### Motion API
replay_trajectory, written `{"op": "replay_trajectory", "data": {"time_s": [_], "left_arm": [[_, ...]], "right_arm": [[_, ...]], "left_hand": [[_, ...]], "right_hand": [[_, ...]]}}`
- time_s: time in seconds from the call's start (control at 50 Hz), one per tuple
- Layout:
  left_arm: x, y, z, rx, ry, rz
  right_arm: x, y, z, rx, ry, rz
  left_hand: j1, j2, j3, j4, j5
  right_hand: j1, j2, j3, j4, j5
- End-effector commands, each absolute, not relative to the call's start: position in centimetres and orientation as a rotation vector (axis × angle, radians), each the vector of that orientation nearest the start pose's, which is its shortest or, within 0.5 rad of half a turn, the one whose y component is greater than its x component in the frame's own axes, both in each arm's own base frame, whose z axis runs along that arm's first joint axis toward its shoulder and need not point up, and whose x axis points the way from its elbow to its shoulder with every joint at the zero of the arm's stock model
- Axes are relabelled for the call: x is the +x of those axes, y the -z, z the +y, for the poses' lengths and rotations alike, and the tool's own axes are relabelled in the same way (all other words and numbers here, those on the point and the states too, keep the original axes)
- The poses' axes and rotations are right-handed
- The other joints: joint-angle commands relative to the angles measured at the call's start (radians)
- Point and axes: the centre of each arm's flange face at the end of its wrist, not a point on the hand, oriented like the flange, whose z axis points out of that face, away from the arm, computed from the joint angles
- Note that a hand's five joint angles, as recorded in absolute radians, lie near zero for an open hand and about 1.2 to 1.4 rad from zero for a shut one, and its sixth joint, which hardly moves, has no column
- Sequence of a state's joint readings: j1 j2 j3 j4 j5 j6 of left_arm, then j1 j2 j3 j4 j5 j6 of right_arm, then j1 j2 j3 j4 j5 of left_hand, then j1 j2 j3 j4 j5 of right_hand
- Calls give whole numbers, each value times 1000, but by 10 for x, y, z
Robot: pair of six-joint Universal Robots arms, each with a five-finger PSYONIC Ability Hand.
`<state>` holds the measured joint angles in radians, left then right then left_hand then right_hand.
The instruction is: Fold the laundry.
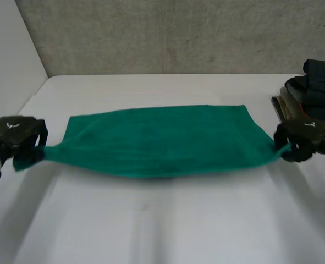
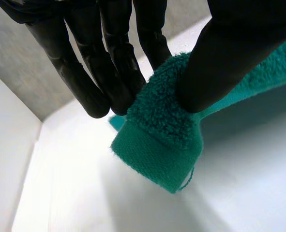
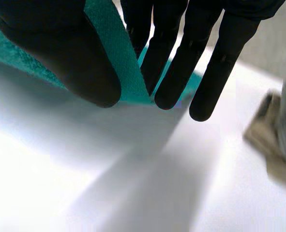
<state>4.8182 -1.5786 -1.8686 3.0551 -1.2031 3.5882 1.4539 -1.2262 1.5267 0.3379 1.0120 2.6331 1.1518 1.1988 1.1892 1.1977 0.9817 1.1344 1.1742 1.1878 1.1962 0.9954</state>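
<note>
Green towel [image 1: 157, 140] is spanning the white table [image 1: 162, 231], pulled taut | left hand [image 1: 16, 137] and right hand [image 1: 302, 140] are each pinching an end corner | moving both level, evenly tensioned, should fold it squarely.

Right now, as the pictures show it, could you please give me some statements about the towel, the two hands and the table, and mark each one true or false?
1. The left hand pinches a corner of the green towel between thumb and fingers. True.
2. The right hand is open and away from the towel. False: it pinches the towel's opposite end between thumb and fingers.
3. The towel lies crumpled in a heap on the table. False: it is pulled out wide between the two hands.
4. A pile of clothes sits at the table's right edge, just behind the right hand. True.
</note>
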Motion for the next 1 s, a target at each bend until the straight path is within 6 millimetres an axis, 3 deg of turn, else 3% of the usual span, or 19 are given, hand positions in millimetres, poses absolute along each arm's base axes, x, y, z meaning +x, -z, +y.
{"op": "replay_trajectory", "data": {"time_s": [0.02,0.1,0.22,0.38,0.54,0.76,0.88,0.9,0.92,0.96,0.98,1.0], "left_arm": [[-138,-217,-224,940,1474,2624],[-144,-208,-214,1084,1343,2662],[-149,-190,-228,1200,1224,2628],[-170,-189,-272,1171,1234,2534],[-185,-188,-338,1039,1309,2449],[-206,-171,-393,1001,1387,2340],[-215,-166,-411,980,1482,2276],[-218,-164,-413,986,1504,2260],[-221,-163,-413,987,1520,2252],[-225,-163,-414,993,1548,2233],[-228,-162,-414,992,1567,2213],[-229,-163,-414,989,1578,2203]], "right_arm": [[138,-217,-283,-1094,1063,2626],[141,-207,-279,-1213,947,2611],[148,-195,-293,-1161,998,2631],[165,-182,-342,-961,1351,2602],[179,-165,-390,-866,1610,2630],[210,-146,-426,-877,1867,2539],[221,-138,-442,-867,1987,2494],[223,-135,-445,-870,2000,2489],[226,-134,-446,-877,2004,2484],[230,-130,-446,-890,1996,2492],[233,-128,-447,-894,2000,2511],[233,-127,-447,-894,2004,2525]], "left_hand": [[244,197,207,199,240],[244,197,207,199,240],[244,197,207,199,240],[244,197,207,199,240],[244,197,207,199,240],[244,197,207,199,240],[244,197,207,199,240],[143,96,106,97,139],[-140,-187,-177,-186,-144],[-777,-824,-814,-823,-781],[-977,-1024,-1015,-1023,-982],[-977,-1024,-1015,-1023,-982]], "right_hand": [[262,222,209,200,226],[262,222,209,200,226],[262,222,209,200,226],[262,222,209,200,226],[262,222,209,200,226],[262,222,209,200,226],[262,222,209,200,226],[262,222,209,200,226],[148,108,95,86,113],[-761,-801,-815,-823,-797],[-960,-1000,-1013,-1022,-995],[-960,-1000,-1013,-1022,-995]]}}
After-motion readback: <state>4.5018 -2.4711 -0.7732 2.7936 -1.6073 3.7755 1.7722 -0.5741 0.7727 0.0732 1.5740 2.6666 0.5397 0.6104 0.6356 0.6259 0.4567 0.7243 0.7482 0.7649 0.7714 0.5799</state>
